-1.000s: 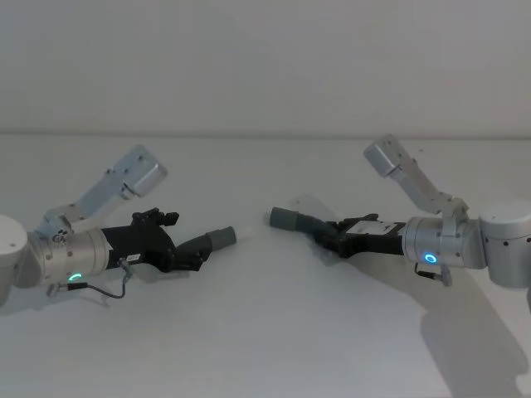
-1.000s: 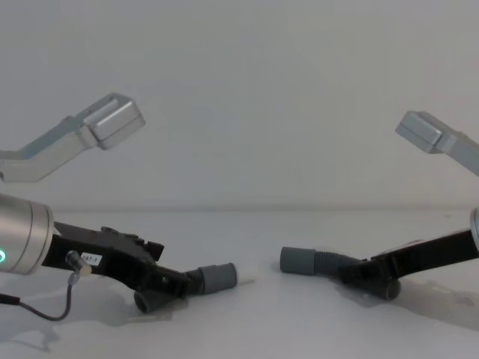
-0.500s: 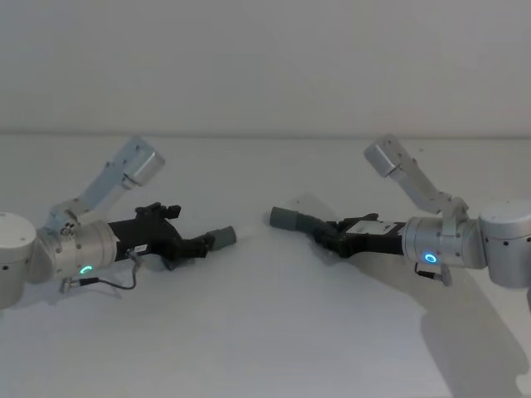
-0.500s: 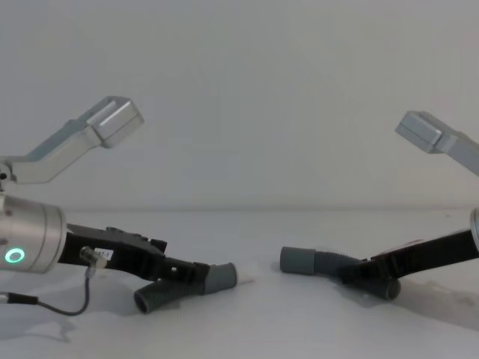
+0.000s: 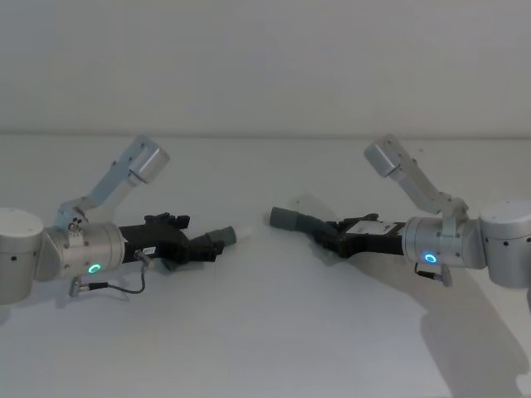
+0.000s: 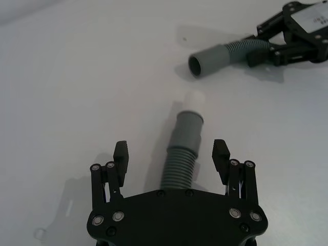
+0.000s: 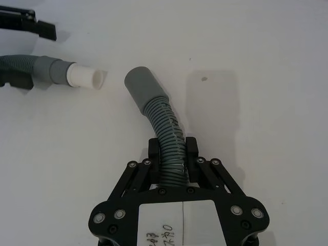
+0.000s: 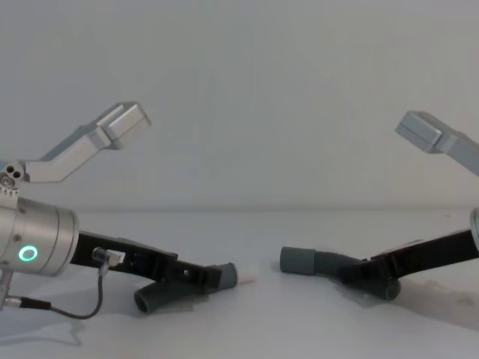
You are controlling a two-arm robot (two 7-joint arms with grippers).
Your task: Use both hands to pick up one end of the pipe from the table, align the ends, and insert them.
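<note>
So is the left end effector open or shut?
Open: the left end effector has fingers apart either side of the ribbed hose, not touching it. The right end effector is clamped on the other hose.

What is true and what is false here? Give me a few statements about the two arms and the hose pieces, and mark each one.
1. The right gripper is clamped on the ribbed part of the right hose piece. True.
2. The left gripper is squeezing the left hose piece. False: its fingers stand open on either side of the hose, clear of it.
3. The two hose pieces are joined together. False: their ends face each other with a stretch of bare table between them.
4. The white tip sticks out of the left hose piece's cuff. True.
</note>
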